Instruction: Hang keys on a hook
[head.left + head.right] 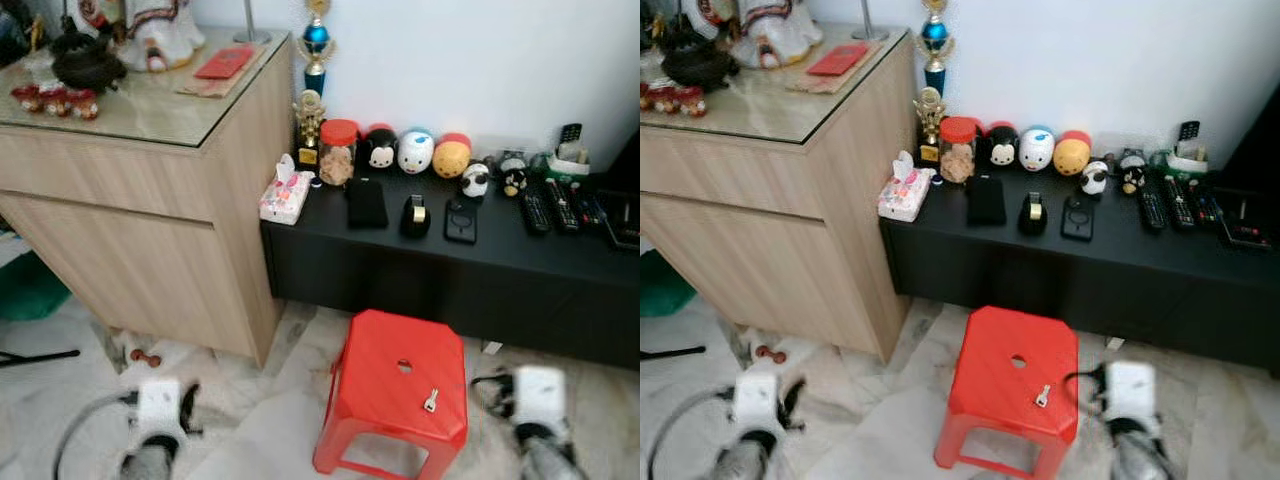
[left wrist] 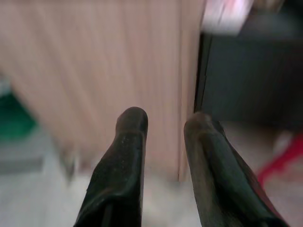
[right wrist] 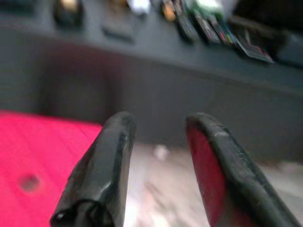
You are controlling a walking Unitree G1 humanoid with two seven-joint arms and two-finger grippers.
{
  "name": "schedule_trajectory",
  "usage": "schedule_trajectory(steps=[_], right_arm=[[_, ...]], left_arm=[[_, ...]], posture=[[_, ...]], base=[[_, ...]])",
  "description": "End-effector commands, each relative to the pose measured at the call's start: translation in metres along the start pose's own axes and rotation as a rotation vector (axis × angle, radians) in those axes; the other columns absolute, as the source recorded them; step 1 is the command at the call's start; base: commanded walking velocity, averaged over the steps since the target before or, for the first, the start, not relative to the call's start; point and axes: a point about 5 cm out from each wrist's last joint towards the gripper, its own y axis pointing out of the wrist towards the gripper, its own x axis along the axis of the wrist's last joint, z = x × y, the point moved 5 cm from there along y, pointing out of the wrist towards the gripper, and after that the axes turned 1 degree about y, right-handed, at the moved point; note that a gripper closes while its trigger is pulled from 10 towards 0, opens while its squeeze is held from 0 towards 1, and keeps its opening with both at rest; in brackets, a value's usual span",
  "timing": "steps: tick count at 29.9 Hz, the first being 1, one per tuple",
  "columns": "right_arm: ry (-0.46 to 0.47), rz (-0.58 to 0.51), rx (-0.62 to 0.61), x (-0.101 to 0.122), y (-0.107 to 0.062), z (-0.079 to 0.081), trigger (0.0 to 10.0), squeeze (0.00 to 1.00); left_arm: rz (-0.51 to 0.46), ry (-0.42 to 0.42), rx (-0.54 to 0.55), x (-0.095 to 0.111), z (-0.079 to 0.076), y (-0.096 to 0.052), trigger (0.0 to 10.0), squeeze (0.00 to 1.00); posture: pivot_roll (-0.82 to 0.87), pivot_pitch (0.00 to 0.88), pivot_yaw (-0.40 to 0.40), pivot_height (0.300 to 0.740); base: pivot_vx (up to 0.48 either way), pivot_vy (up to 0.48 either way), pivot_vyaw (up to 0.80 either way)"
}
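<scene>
A small silver key lies on top of a red plastic stool on the marble floor, near the stool's front right corner. My right gripper is open, low at the stool's right side, facing the black TV bench. My left gripper is open too, low on the left, pointing at the wooden cabinet's corner. Both wrists show blurred at the bottom of the eye views.
A light wood cabinet with a glass top stands at left. The low black bench along the white wall carries a tissue box, a jar, round toys, a tape dispenser and remotes. A small dumbbell-like item lies on the floor.
</scene>
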Motion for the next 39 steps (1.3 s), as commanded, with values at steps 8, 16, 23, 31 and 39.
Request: schedule_trajectory(steps=[8, 16, 23, 31, 39], right_arm=[[0.060, -0.028, 0.041, -0.004, -0.013, 0.005, 10.0, 0.00], [0.050, -0.003, 0.043, -0.001, -0.006, 0.005, 10.0, 0.00], [0.054, 0.011, 0.037, 0.002, 0.001, 0.005, 10.0, 0.00], [0.062, 0.040, 0.042, -0.001, 0.002, 0.010, 10.0, 0.00], [0.063, 0.035, 0.053, 0.001, 0.005, 0.014, 10.0, 0.00]], left_arm=[[-0.072, -0.088, 0.045, 0.007, 0.002, -0.014, 10.0, 0.00], [-0.050, -0.127, 0.039, 0.018, -0.001, -0.013, 10.0, 0.00], [-0.043, -0.134, 0.029, 0.019, 0.000, -0.009, 10.0, 0.00], [-0.016, -0.139, 0.023, 0.020, 0.000, -0.007, 10.0, 0.00], [0.002, -0.143, 0.016, 0.019, -0.001, -0.003, 10.0, 0.00]], posture=[[-0.08, 0.033, -0.038, 0.740], [-0.08, 0.053, -0.034, 0.740], [-0.08, 0.064, -0.029, 0.716], [-0.07, 0.074, -0.018, 0.661], [-0.06, 0.070, -0.018, 0.637]], base=[[0.000, 0.000, 0.00], [0.000, 0.000, 0.00], [0.000, 0.000, 0.00], [0.000, 0.000, 0.00], [0.000, 0.000, 0.00]])
